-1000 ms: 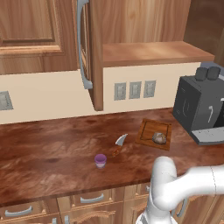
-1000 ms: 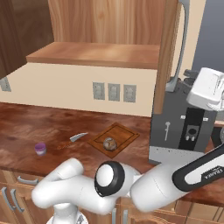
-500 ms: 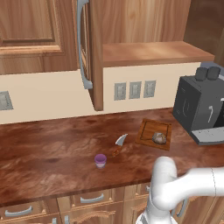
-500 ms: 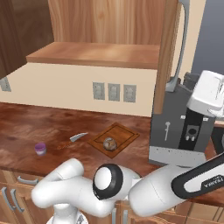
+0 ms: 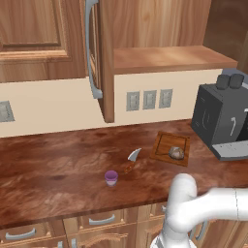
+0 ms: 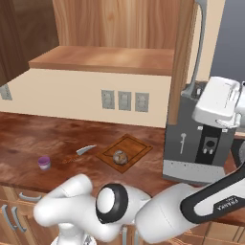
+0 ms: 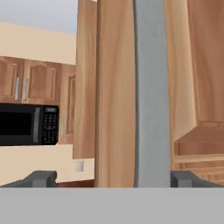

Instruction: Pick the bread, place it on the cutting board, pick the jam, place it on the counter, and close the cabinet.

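Observation:
The bread lies on the cutting board, right of the middle of the counter. Left of them, the jam stands upright on the counter. The cabinet has both doors swung out, the left door and the right door. My gripper is open. Its tips stand on either side of the right door's edge and grey bar handle. The white hand hangs just right of that handle's lower end, above the coffee machine.
A knife lies between the jam and the board. A dark coffee machine stands at the counter's right end. A lighter shelf runs under the open cabinet. A black microwave is far off in the hand view.
In the right base view my hand has shifted a little to the left, toward the right door's handle. The bread, board, jam and knife have not moved.

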You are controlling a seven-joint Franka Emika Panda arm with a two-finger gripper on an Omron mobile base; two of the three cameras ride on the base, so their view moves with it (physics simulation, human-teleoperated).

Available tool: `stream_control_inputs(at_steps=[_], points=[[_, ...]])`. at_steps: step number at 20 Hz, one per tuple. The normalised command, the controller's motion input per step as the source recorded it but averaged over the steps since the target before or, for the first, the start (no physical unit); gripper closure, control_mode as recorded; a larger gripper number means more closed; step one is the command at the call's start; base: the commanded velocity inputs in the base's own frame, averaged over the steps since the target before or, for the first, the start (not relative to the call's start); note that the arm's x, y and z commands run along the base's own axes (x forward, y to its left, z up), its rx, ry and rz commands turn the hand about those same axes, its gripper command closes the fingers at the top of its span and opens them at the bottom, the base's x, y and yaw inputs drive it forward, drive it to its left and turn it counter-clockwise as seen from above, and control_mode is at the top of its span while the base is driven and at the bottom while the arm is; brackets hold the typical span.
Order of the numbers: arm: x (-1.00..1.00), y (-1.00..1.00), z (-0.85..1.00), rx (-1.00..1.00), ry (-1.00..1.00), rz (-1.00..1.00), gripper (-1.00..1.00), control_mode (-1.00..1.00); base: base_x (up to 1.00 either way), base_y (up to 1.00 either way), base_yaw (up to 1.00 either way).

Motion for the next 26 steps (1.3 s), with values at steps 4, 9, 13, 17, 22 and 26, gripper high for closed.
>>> stream_control_inputs(at_steps=[4,9,13,17,22,26], points=[[-0.05,0.53,0.00,0.00,0.02,-0.08,-1.00,-1.00,0.00,0.00,0.00],[-0.11,0.50,0.00,0.00,0.01,-0.11,-1.00,-1.00,0.00,0.00,0.00],[-0.15,0.49,0.00,0.00,0.00,-0.14,-1.00,-1.00,0.00,0.00,0.00],[-0.14,0.48,0.00,0.00,0.00,-0.17,-1.00,-1.00,0.00,0.00,0.00],[-0.05,0.48,0.00,0.00,0.00,-0.19,-1.00,-1.00,0.00,0.00,0.00],[0.00,0.52,0.00,0.00,0.00,-0.19,-1.00,-1.00,0.00,0.00,0.00]])
